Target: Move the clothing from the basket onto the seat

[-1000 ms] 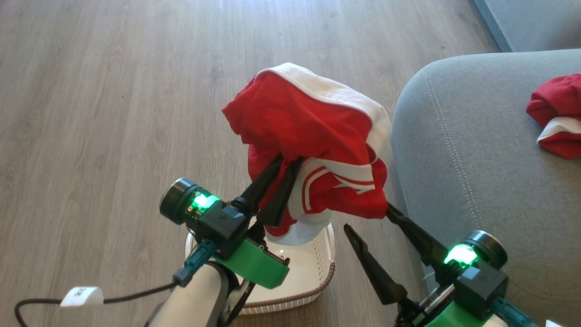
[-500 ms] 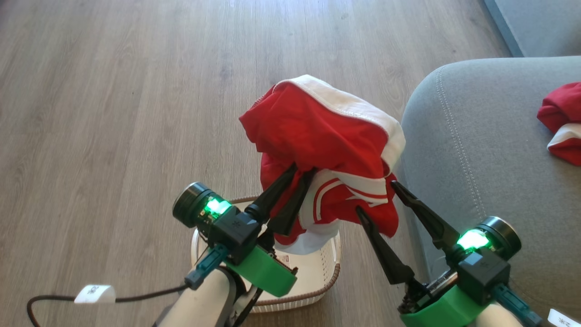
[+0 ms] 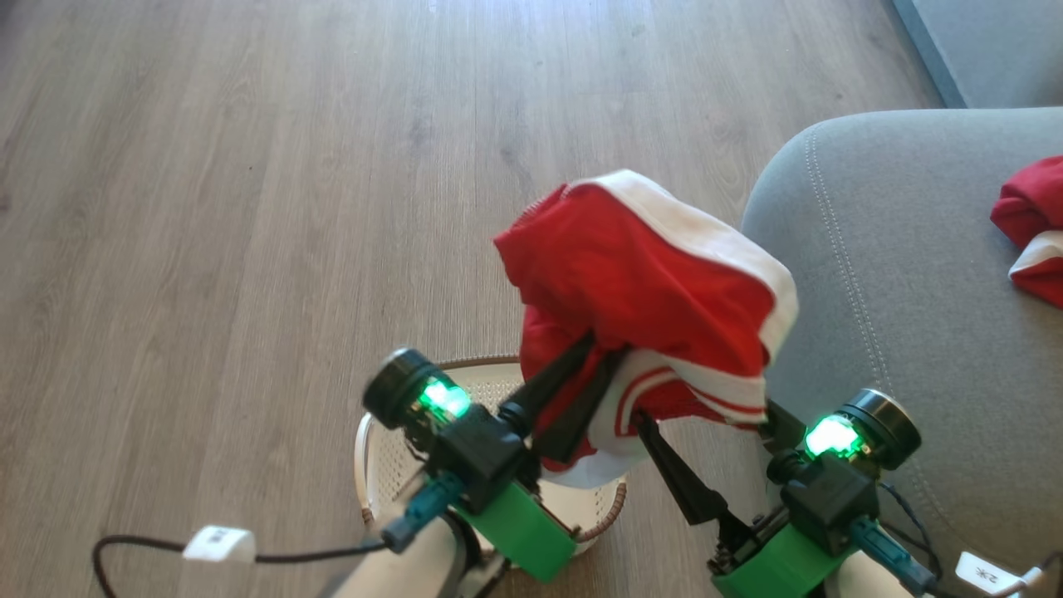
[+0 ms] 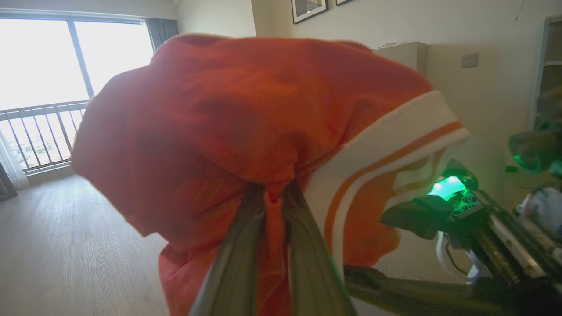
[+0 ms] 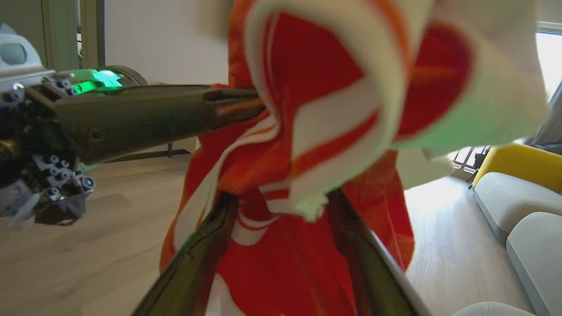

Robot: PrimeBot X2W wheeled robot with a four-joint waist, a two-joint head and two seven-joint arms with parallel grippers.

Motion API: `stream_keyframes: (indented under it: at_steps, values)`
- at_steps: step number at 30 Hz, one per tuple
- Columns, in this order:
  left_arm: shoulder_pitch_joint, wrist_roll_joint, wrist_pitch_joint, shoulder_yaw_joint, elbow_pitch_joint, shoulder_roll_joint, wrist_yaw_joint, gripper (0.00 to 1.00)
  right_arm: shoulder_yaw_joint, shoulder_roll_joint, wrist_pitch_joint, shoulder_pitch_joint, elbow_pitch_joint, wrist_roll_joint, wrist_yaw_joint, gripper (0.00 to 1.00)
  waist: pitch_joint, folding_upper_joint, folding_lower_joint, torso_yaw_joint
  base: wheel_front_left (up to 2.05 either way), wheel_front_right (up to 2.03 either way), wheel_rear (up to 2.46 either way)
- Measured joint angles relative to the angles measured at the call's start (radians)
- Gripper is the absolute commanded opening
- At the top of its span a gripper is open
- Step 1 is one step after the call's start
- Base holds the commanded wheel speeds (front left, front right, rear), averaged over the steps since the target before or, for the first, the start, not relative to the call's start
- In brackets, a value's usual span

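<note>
My left gripper [image 3: 604, 355] is shut on a bunched piece of the clothing [image 3: 656, 282], red with white stripes and trim, and holds it in the air above the basket [image 3: 384, 465]. In the left wrist view the two fingers pinch a fold of the clothing [image 4: 228, 131]. My right gripper [image 3: 702, 413] stands open under the garment's hanging lower part. In the right wrist view its fingers [image 5: 197, 259] straddle the striped cloth [image 5: 307, 145] without closing. The grey seat [image 3: 897, 316] lies to the right, with another red garment [image 3: 1030, 232] on it.
Wood floor [image 3: 249, 208] spreads to the left and beyond the basket. A black cable with a white tag [image 3: 217, 544] trails at the lower left. A further grey cushion [image 3: 988, 41] shows at the top right.
The left gripper has carried the garment rightward, closer to the seat's edge. The right gripper has come in beneath the cloth, fingers either side of its hanging part. The head camera has shifted a little.
</note>
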Motion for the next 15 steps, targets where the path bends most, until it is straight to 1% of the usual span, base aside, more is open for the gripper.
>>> stream_keyframes:
  at_steps: [6,11,12,13,14,15]
  values:
    - [-0.001,0.0,0.0,-0.055,0.004,0.001,-0.016,0.0,0.011,0.005,0.0,-0.027,0.04,-0.01,0.0,1.0,0.001,0.0,0.0,0.011,0.0,0.0,0.0]
    - [-0.002,-0.001,0.0,-0.092,0.007,0.002,-0.025,0.0,0.017,0.022,0.0,-0.039,0.053,-0.018,0.0,1.0,-0.003,0.0,0.0,0.018,0.0,0.0,0.0]
    - [-0.002,-0.001,0.0,-0.096,0.009,0.002,-0.025,0.0,0.019,0.026,0.0,-0.039,0.056,-0.014,0.0,0.9,-0.003,0.0,0.0,0.019,0.0,0.0,0.0]
    - [-0.002,-0.001,0.0,-0.1,0.011,0.003,-0.025,0.0,0.016,0.035,0.0,-0.038,0.06,-0.007,0.0,0.3,-0.004,0.0,0.0,0.02,0.0,0.0,0.0]
    - [-0.002,-0.001,0.0,-0.103,0.013,0.003,-0.025,0.0,0.011,0.041,0.0,-0.038,0.06,0.003,0.0,0.0,-0.005,0.0,0.0,0.02,0.0,0.0,0.0]
    - [-0.001,-0.002,0.0,-0.102,0.014,0.003,-0.025,0.0,0.008,0.044,0.0,-0.038,0.06,0.011,0.0,0.0,-0.006,0.0,0.0,0.021,0.0,0.0,0.0]
